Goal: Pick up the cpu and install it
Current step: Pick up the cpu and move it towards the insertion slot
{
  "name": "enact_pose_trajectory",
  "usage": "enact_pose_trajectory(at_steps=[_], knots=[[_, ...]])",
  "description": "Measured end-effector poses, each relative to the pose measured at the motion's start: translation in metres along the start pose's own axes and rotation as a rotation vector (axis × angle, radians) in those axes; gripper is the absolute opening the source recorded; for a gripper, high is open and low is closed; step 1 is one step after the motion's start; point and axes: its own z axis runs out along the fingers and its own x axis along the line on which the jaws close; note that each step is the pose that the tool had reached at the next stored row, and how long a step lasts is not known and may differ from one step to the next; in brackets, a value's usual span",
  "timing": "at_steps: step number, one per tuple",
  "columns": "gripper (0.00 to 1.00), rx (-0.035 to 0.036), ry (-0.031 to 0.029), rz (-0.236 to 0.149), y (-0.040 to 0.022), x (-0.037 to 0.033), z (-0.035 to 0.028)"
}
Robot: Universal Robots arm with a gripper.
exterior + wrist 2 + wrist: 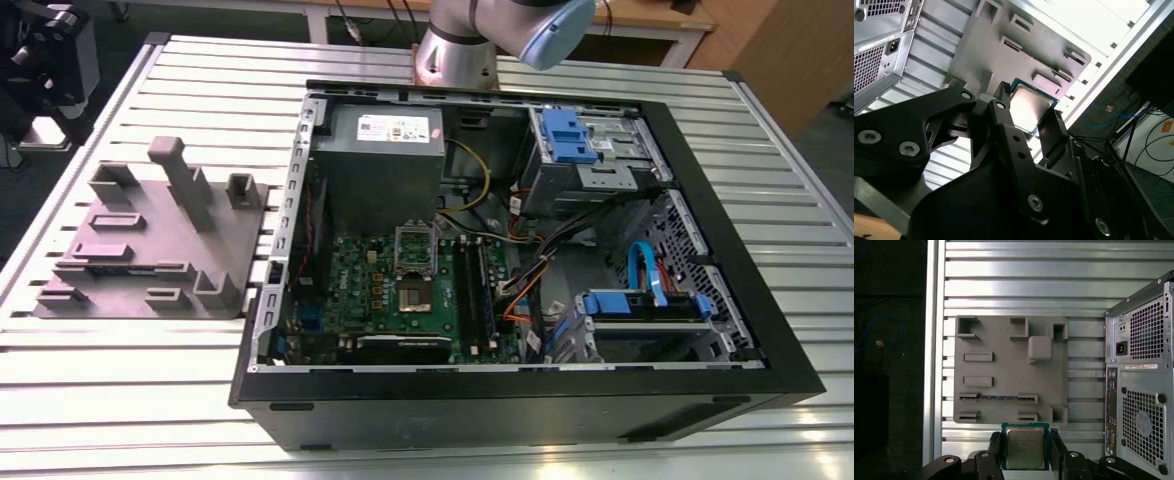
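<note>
Cpu (1024, 447) clamped in the claw (1026, 449), shown in both wrist views: the two black fingers (996, 449) press on opposite edges of the cpu, and its shiny silver-grey top faces the first wrist camera. In the second wrist view the cpu (1032, 106) sits between the tips of the claw (1029, 119), one finger (1004, 112) on each side, with the dark linkage of the claw filling the foreground. Behind the chip in the first wrist view lies the slatted aluminium desk (1004, 285), and the cpu appears just off one edge of a grey fixture block (1004, 371). This block carries several rectangular recesses, a raised square pad and a thin dark strip set in one long slot. Beside the block stands the perforated rear panel of a computer case (1140, 385). In the exterior view the fixture block (140, 245) rests on the desk (107, 370) at the exterior view's left of the open computer case (527, 400). Inside the case are a green motherboard (360, 290) with a silver socket frame (416, 262), a grey power-supply box (384, 140) and blue drive brackets (566, 132). The arm (487, 35) rises beyond the case's far side.
</note>
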Motion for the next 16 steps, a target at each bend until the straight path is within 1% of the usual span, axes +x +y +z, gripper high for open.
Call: enact_pose_trajectory(at_steps=[3,13,16], knots=[[0.47,0.0000,0.0000,0.000,0.0000,-0.0021,0.0000],[0.47,0.0000,0.0000,0.000,0.0000,-0.0025,0.0000],[0.47,0.0001,0.0001,0.000,0.0000,-0.0056,-0.0001]])
